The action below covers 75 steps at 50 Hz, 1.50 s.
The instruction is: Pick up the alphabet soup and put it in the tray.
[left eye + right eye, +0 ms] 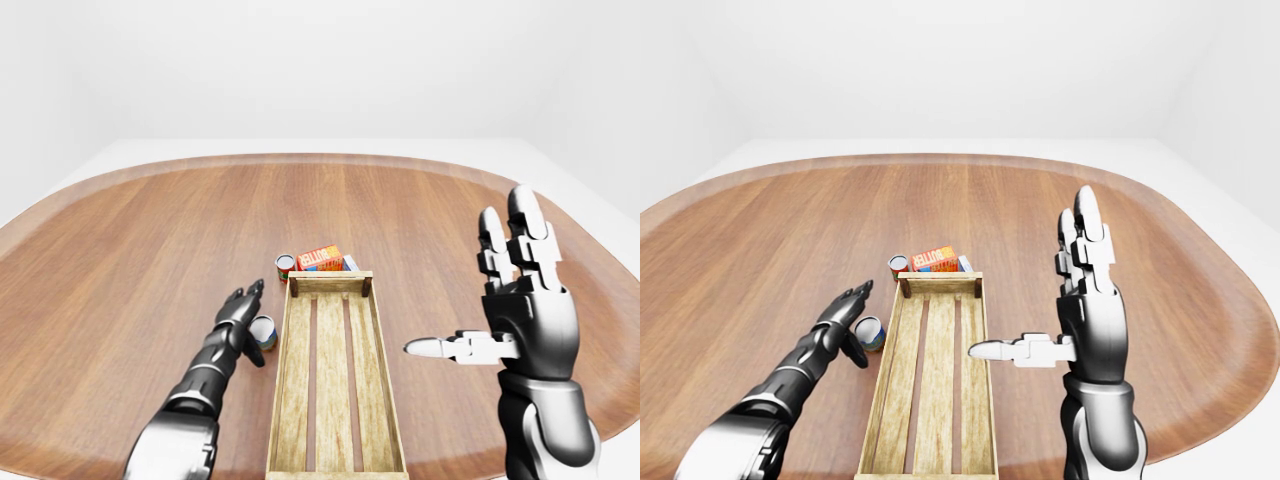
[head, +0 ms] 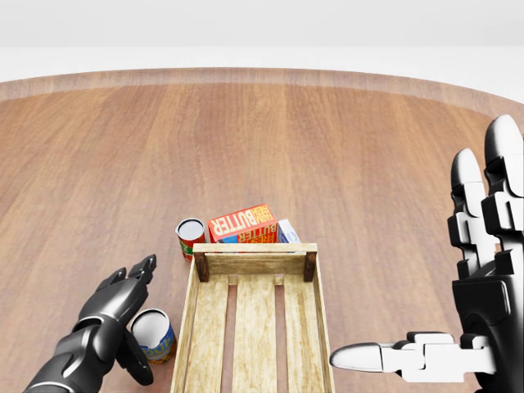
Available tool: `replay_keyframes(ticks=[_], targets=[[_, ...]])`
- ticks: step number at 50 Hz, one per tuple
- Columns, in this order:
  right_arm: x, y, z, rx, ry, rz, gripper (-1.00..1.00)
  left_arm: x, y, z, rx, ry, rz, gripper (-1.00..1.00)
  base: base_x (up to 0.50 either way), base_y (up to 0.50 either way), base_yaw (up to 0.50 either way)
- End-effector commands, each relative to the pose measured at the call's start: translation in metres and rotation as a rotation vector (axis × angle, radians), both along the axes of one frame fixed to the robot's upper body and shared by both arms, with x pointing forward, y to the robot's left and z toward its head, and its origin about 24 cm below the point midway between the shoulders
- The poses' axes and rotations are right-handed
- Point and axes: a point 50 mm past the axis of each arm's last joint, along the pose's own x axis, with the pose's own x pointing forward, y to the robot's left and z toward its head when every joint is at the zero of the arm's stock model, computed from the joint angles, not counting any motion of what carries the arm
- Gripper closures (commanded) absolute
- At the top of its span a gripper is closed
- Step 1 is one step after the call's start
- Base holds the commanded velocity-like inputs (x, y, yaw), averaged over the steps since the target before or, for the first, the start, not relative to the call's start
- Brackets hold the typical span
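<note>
- The alphabet soup (image 2: 153, 335) is a small can with a pale lid and a blue and yellow label; it stands upright on the wooden table (image 2: 327, 147), just left of the tray's left wall near the bottom of the head view.
- The left hand (image 2: 121, 307) lies right beside the can on its left — the dark fingers (image 2: 139, 273) point up and to the right past the can's upper left edge, and the thumb reaches down along the can's left side.
- That hand is spread, fingers loosely extended, not closed round the can; whether the thumb actually touches the label I cannot tell.
- The tray (image 2: 208, 327) is a slatted wooden crate running from the middle of the head view to its bottom edge, with nothing lying in it.
- Just above the tray's top end wall lies a butter box (image 2: 241, 223), red and orange, with a small pale blue and white box (image 2: 287, 231) touching its right side.
- A second can (image 2: 190, 236), red with a pale lid, stands upright just left of the butter box, at the tray's upper left corner.
- The right hand (image 2: 475, 327) is held up well to the right of the tray — fully splayed, two fingers upright, the thumb (image 2: 368, 356) pointing left toward the tray's right wall, holding nothing.
</note>
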Motion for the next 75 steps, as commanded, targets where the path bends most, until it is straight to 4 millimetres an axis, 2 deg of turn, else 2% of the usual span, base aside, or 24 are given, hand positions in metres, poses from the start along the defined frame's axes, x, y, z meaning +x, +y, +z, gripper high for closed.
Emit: replay_keyframes(ticks=[1,22,23,24,25,38,50,59,61,62,65,67,70,75], targets=[[0.001,0.000,-0.001,0.000,0.004,0.001,-1.00,0.001,-0.005,-0.001,-0.017,0.017,-0.002,-1.00,0.00,0.00,0.00],[-0.002,0.001,0.002,0.002,-0.012,0.000,-1.00,-0.003,-0.007,-0.007,-0.039,0.053,0.003,-1.00,0.00,0.00,0.00],[-0.002,0.001,0.002,0.003,-0.012,0.001,-1.00,-0.003,-0.007,-0.007,-0.041,0.057,0.006,-0.84,0.00,0.00,0.00],[-0.002,0.001,0.002,0.003,-0.011,-0.001,-1.00,-0.004,-0.007,-0.008,-0.044,0.059,0.008,-0.29,0.00,0.00,0.00],[-0.001,0.001,0.002,0.004,-0.008,0.000,-1.00,-0.005,-0.006,-0.009,-0.048,0.065,0.014,1.00,0.00,0.00,0.00],[-0.003,0.000,0.002,0.006,-0.011,-0.004,-1.00,-0.008,-0.001,-0.010,-0.046,0.063,0.021,1.00,0.00,0.00,0.00],[-0.002,0.000,0.002,0.006,-0.011,-0.005,-1.00,-0.005,0.026,0.008,-0.097,-0.043,0.101,1.00,0.00,0.00,0.00],[-0.002,0.001,0.002,0.004,-0.008,-0.005,-1.00,-0.017,0.042,0.067,-0.117,-0.245,0.109,1.00,0.00,0.00,0.00],[-0.002,0.001,0.002,0.004,-0.010,-0.004,-1.00,-0.019,0.039,0.102,-0.106,-0.308,0.067,1.00,0.00,0.00,0.00],[-0.002,0.001,0.002,0.003,-0.011,-0.004,-1.00,-0.020,0.038,0.108,-0.107,-0.330,0.059,1.00,0.00,0.00,0.00],[-0.002,0.001,0.002,0.004,-0.009,-0.005,-1.00,-0.025,0.033,0.123,-0.105,-0.376,0.030,1.00,0.00,0.00,0.00],[-0.002,0.000,0.002,0.004,-0.011,-0.005,-1.00,-0.030,0.032,0.117,-0.099,-0.393,0.055,1.00,0.00,0.00,0.00],[-0.002,0.000,0.003,0.004,-0.014,-0.006,-1.00,-0.034,0.027,0.128,-0.106,-0.422,0.030,1.00,0.00,0.00,0.00],[-0.003,0.001,0.004,0.004,-0.017,-0.005,-1.00,-0.043,0.017,0.162,-0.084,-0.509,-0.044,1.00,0.00,0.00,0.00]])
